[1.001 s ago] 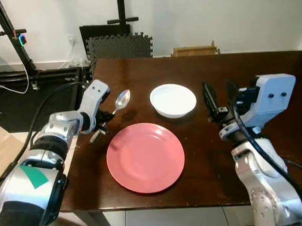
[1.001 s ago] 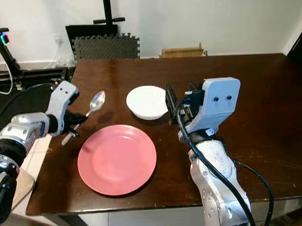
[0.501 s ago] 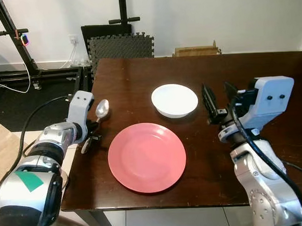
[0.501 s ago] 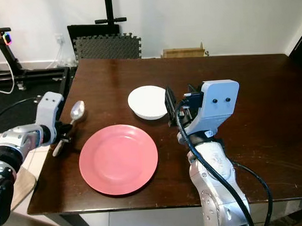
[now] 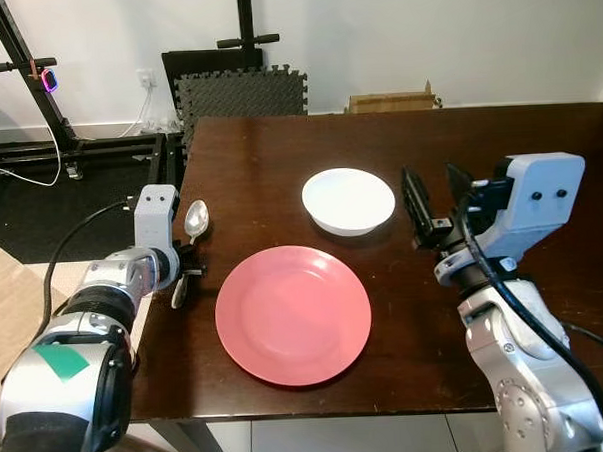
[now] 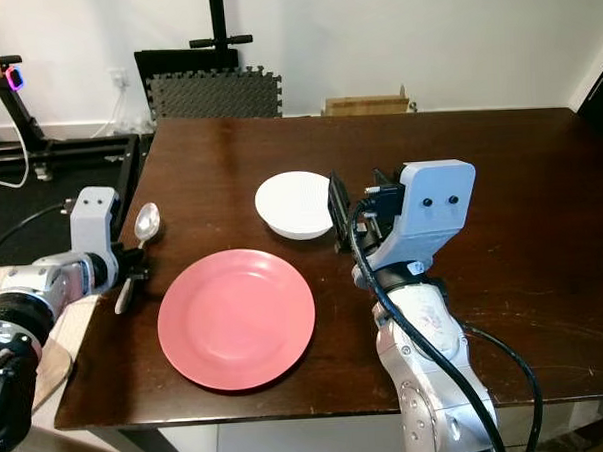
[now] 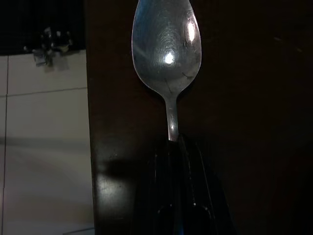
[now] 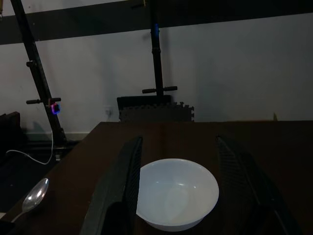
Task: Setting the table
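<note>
A metal spoon (image 5: 195, 222) lies low at the table's left edge, its handle pinched in my left gripper (image 5: 186, 268), which is shut on it. In the left wrist view the spoon's bowl (image 7: 166, 46) points away from the shut fingers (image 7: 178, 191) over the dark wood. A pink plate (image 5: 292, 313) sits at the front middle of the table, right of the spoon. A white bowl (image 5: 347, 199) stands behind the plate. My right gripper (image 5: 433, 202) hovers open to the right of the bowl, with nothing between its fingers (image 8: 122, 186).
The dark wooden table (image 5: 408, 141) stretches back and to the right. Its left edge (image 7: 89, 147) drops to a tiled floor. A black stand (image 5: 19, 68), a foam mat (image 5: 241, 91) and a cardboard box (image 5: 391, 102) stand along the far wall.
My left gripper has carried the spoon down and to the left, from above the table near the bowl to the left edge beside the plate. The right arm has hardly moved.
</note>
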Robot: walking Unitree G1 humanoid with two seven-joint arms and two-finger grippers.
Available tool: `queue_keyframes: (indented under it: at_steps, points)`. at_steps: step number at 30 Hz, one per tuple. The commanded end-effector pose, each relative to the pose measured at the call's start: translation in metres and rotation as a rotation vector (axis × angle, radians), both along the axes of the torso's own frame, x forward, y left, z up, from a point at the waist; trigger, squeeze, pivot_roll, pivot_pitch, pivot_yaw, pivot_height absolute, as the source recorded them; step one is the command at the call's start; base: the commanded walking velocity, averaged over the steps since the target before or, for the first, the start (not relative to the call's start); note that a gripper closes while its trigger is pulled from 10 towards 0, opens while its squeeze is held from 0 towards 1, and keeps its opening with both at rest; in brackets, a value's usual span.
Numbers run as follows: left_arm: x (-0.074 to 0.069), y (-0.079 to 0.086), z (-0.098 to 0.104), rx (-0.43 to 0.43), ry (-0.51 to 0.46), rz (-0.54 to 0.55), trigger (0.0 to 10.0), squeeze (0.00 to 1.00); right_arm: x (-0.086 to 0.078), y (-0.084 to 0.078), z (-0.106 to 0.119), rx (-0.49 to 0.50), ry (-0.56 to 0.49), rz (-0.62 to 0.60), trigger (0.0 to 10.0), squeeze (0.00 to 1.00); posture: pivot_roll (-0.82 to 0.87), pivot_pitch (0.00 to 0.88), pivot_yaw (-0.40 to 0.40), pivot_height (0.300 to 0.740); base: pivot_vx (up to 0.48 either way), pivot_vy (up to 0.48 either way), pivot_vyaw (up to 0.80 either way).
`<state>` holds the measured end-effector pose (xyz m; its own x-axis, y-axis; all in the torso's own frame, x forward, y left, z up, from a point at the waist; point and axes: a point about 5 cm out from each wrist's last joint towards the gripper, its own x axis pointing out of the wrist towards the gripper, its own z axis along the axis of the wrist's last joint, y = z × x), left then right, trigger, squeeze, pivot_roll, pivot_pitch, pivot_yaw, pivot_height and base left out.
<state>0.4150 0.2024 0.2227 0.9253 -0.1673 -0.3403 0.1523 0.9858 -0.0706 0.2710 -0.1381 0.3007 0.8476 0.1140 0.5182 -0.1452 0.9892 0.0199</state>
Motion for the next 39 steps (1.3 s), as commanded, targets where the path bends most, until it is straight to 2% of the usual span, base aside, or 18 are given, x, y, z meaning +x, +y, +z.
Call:
queue_keyframes:
  at_steps: [1, 18, 19, 28, 29, 32, 33, 37, 38, 39]
  points:
    - [-0.002, 0.0, -0.009, -0.002, 0.04, 0.016, 10.0, 0.0, -0.002, -0.001, -0.002, 0.003, -0.002, -0.007, 10.0, 0.0, 0.02, 0.195, 0.097, 0.74, 0.0, 0.0, 0.0]
    - [-0.003, 0.002, -0.015, 0.016, 0.058, 0.041, 10.0, 0.02, -0.002, 0.0, -0.001, 0.004, -0.004, -0.005, 10.0, 0.0, 0.03, 0.199, 0.096, 0.74, 0.0, 0.0, 0.0]
    - [-0.003, 0.002, -0.015, 0.016, 0.058, 0.043, 10.0, 1.0, -0.002, 0.0, -0.001, 0.004, -0.003, -0.004, 10.0, 0.0, 0.03, 0.199, 0.096, 0.74, 0.0, 0.0, 0.0]
    - [-0.003, 0.004, -0.013, 0.009, 0.047, 0.049, 10.0, 1.0, -0.001, 0.0, -0.001, 0.003, -0.004, -0.003, 10.0, 0.0, 0.03, 0.205, 0.101, 0.74, 0.0, 0.0, 0.0]
    - [-0.002, 0.004, -0.011, 0.0, 0.038, 0.049, 10.0, 0.27, -0.001, 0.0, -0.001, 0.004, -0.005, -0.004, 10.0, 0.0, 0.03, 0.203, 0.103, 0.74, 0.0, 0.0, 0.0]
    - [-0.002, 0.004, -0.008, -0.01, 0.029, 0.043, 10.0, 0.27, -0.001, 0.0, -0.001, 0.005, -0.006, -0.005, 10.0, 0.0, 0.03, 0.201, 0.103, 0.74, 0.0, 0.0, 0.0]
    - [-0.001, 0.006, -0.001, -0.009, 0.005, 0.035, 10.0, 0.0, -0.001, 0.0, -0.001, 0.006, -0.007, -0.005, 10.0, 0.0, 0.03, 0.19, 0.107, 0.74, 0.0, 0.0, 0.0]
    - [-0.001, 0.015, 0.007, 0.098, -0.048, 0.047, 10.0, 0.0, 0.0, 0.001, -0.002, 0.012, -0.007, 0.0, 10.0, 0.0, 0.04, 0.18, 0.096, 0.74, 0.0, 0.0, 0.0]
    - [-0.001, 0.015, 0.007, 0.098, -0.048, 0.047, 10.0, 0.0, 0.0, 0.001, -0.002, 0.012, -0.007, 0.0, 10.0, 0.0, 0.04, 0.18, 0.096, 0.74, 0.0, 0.0, 0.0]
    - [0.0, 0.02, 0.013, 0.167, -0.087, 0.06, 10.0, 0.0, 0.001, 0.001, -0.002, 0.011, -0.007, 0.004, 10.0, 0.0, 0.03, 0.175, 0.091, 0.74, 0.0, 0.0, 0.0]
